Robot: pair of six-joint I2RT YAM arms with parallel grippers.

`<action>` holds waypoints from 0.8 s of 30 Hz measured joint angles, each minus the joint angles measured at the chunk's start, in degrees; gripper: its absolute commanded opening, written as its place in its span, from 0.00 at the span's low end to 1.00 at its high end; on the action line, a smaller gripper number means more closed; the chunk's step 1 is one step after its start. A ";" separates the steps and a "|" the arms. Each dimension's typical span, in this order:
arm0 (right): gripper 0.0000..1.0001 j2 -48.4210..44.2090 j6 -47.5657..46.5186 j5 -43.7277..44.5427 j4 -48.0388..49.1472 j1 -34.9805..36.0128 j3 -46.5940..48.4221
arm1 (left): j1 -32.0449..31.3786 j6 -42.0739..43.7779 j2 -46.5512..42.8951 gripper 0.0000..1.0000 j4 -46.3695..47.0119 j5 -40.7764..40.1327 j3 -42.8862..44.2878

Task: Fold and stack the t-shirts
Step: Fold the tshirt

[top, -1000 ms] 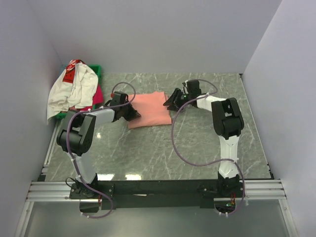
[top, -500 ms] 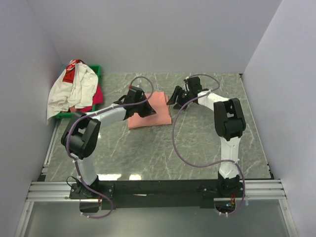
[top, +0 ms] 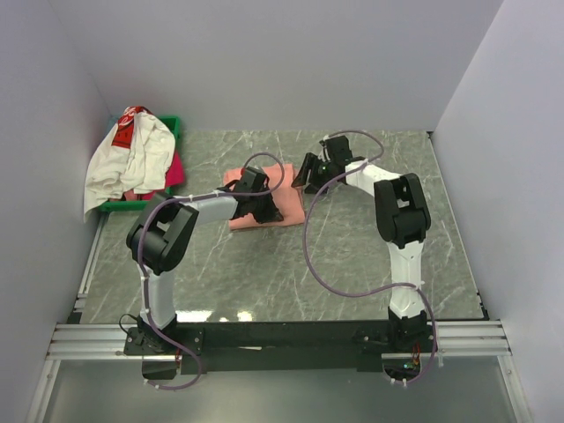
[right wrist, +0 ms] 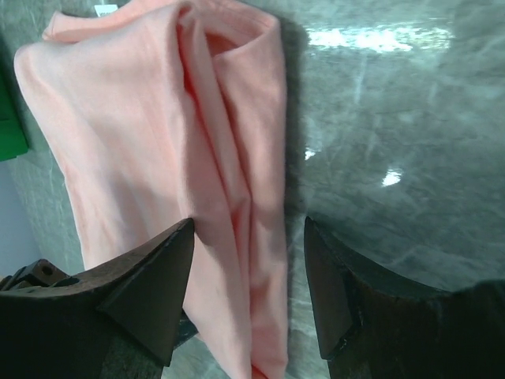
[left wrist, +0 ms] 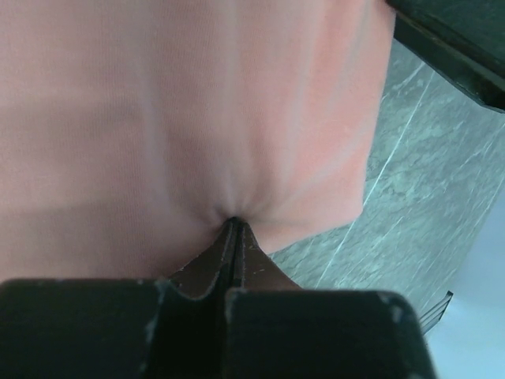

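The salmon-pink t-shirt (top: 289, 208) lies folded on the tabletop (top: 352, 256) at mid-frame. The left hand (left wrist: 234, 225) is pinched tight on its cloth. The right hand (right wrist: 248, 229) gapes wide over its upper-right edge.

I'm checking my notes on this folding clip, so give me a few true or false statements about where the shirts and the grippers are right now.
1. The left gripper is shut on the salmon shirt. True.
2. The right gripper is shut. False: its jaws stand open over the salmon shirt's edge.
3. The white shirt lies flat on the table. False: it is bunched up over the tray.
4. The salmon shirt is on the table, not in the tray. True.
5. The magenta shirt lies on top of the white shirt. False: it shows from under the white shirt.
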 measured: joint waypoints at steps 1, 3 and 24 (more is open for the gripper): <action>0.65 0.09 0.02 0.00 0.11 0.22 0.09 | 0.00 0.02 0.00 0.01 -0.04 0.00 0.00; 0.65 0.13 0.07 0.09 0.35 0.52 0.13 | -0.02 0.04 0.00 0.01 -0.04 -0.02 0.00; 0.66 1.60 1.03 0.24 -1.46 1.14 2.86 | -0.07 0.17 0.00 0.01 -0.28 0.02 0.15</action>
